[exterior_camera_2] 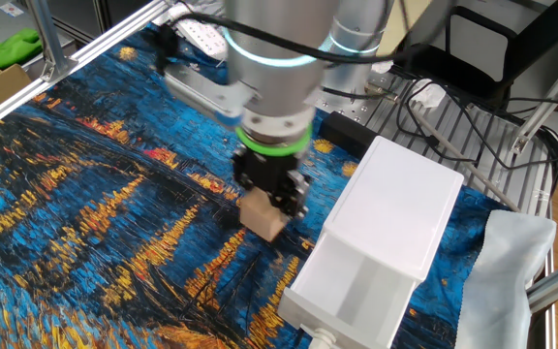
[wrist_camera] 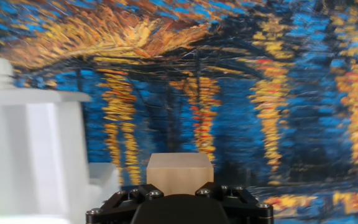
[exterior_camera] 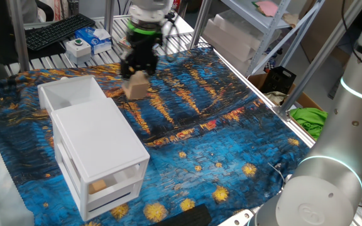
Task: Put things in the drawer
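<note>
Block in claw, beside drawer

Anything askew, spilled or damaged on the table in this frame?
Nothing stands out. The gripper holds a wooden block above the cloth, beside the open top drawer of the upright white cabinet. Another block sits in a lower drawer.

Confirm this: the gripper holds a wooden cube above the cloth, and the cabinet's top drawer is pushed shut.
Not quite. The top drawer is pulled out and open, as the other fixed view shows. The rest stands: the gripper holds the wooden cube above the cloth.
</note>
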`<move>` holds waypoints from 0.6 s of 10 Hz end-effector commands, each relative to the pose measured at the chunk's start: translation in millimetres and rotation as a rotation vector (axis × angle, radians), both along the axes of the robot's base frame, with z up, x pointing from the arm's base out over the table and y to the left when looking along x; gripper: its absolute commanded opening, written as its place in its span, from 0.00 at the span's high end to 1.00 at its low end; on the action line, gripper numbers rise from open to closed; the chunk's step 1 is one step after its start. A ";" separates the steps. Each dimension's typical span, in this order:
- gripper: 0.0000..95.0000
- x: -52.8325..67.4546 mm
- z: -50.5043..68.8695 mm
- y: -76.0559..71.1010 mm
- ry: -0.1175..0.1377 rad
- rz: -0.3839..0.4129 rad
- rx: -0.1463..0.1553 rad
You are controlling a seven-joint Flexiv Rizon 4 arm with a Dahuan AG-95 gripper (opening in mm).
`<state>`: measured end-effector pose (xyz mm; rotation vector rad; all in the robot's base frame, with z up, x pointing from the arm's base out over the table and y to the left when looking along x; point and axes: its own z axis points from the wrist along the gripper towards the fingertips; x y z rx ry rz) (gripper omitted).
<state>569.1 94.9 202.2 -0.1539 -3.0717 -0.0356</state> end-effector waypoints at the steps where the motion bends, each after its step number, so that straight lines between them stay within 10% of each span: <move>1: 1.00 -1.2 3.7 18.0 -0.006 -0.023 -0.003; 6: 1.00 -6.0 11.9 38.3 -0.010 -0.035 0.003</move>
